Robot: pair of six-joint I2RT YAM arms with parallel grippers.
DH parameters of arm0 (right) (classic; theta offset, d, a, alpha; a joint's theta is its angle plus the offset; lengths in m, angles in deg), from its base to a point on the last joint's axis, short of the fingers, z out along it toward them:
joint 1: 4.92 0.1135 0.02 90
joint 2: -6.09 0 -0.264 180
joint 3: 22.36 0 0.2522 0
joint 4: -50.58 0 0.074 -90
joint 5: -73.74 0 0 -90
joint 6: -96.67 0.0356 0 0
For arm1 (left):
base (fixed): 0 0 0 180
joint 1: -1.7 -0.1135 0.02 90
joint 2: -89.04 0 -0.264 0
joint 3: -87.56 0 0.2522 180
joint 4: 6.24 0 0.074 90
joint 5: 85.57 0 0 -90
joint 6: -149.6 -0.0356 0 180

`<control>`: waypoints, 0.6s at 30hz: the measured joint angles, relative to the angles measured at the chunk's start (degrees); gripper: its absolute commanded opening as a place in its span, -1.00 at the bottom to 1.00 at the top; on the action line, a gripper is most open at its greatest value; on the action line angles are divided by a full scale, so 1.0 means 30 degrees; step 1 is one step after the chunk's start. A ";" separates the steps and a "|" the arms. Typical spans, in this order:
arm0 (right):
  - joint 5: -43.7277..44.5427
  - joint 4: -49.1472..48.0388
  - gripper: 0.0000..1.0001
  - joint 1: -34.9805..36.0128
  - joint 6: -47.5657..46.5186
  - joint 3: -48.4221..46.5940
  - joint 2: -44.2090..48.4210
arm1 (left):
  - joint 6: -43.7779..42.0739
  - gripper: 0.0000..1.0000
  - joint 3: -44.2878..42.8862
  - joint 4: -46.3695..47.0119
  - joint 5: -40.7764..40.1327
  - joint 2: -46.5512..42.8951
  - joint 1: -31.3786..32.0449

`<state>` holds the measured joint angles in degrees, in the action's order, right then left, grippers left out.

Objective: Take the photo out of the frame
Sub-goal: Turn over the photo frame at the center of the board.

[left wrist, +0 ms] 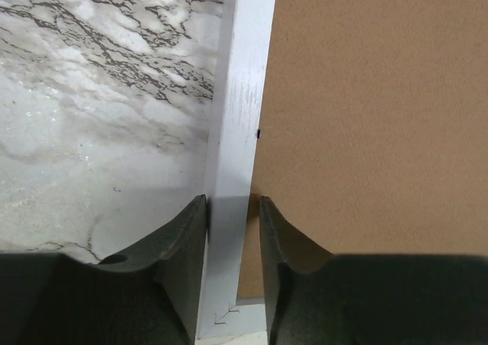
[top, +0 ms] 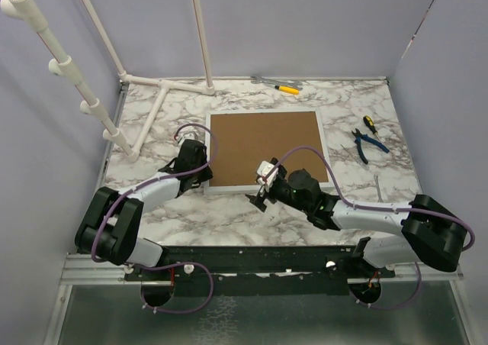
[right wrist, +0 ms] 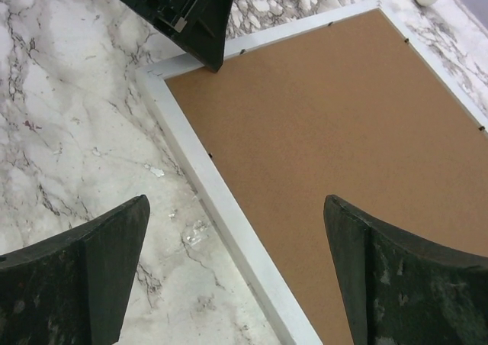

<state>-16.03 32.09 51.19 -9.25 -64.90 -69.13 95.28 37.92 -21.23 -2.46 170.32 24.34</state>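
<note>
– Marble surface (top: 229,211), grey walls round it. Flat on it lies the frame (top: 264,148), brown back up. Why face down?
– Judged: the back is the way in. No photo in view; presumably it sits under the back, facing the surface.
– And the left tool (left wrist: 232,230)?
– Its fingers straddle the white rim by the near-left corner, one on the marble side and one over the back. The gap is narrow, and I cannot tell if it pinches yet. Likely there to steady the frame.
– And the right tool (right wrist: 236,276)?
– Jaws wide apart, holding nothing, hovering over the near rim. Probably free to work the small dark tabs (right wrist: 210,155) pinning the back.
– Status?
– Early: back in place, nothing lifted.
</note>
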 measured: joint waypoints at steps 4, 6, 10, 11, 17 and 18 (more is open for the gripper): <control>-0.0532 0.0211 0.99 -0.0226 0.0372 -0.0036 -0.0146 | -0.0044 -0.55 -0.0087 0.0204 -0.0073 0.0124 -0.0015; -0.0787 0.0291 0.99 -0.0248 0.0459 -0.0044 -0.0197 | -0.0058 -0.57 -0.0182 0.0335 -0.0124 0.0277 -0.0022; -0.1188 0.0525 0.98 -0.0248 0.0525 -0.0073 -0.0211 | -0.0073 -0.58 -0.0423 0.0466 -0.0168 0.0597 -0.0015; -0.1268 0.0576 0.98 -0.0248 0.0525 -0.0073 -0.0211 | -0.0073 -0.60 -0.0452 0.0495 -0.0175 0.0641 -0.0015; -0.1486 0.0765 0.97 -0.0248 0.0561 -0.0299 -0.0342 | -0.0124 -0.91 -0.0619 0.0495 -0.0357 0.0794 0.0000; -0.1494 0.0765 0.97 -0.0270 0.0597 -0.0372 -0.0350 | -0.0124 -0.92 -0.0627 0.0474 -0.0408 0.0787 0.0000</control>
<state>-20.52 34.39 50.38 -7.46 -66.01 -70.18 94.91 36.04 -19.81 -3.69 172.68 24.34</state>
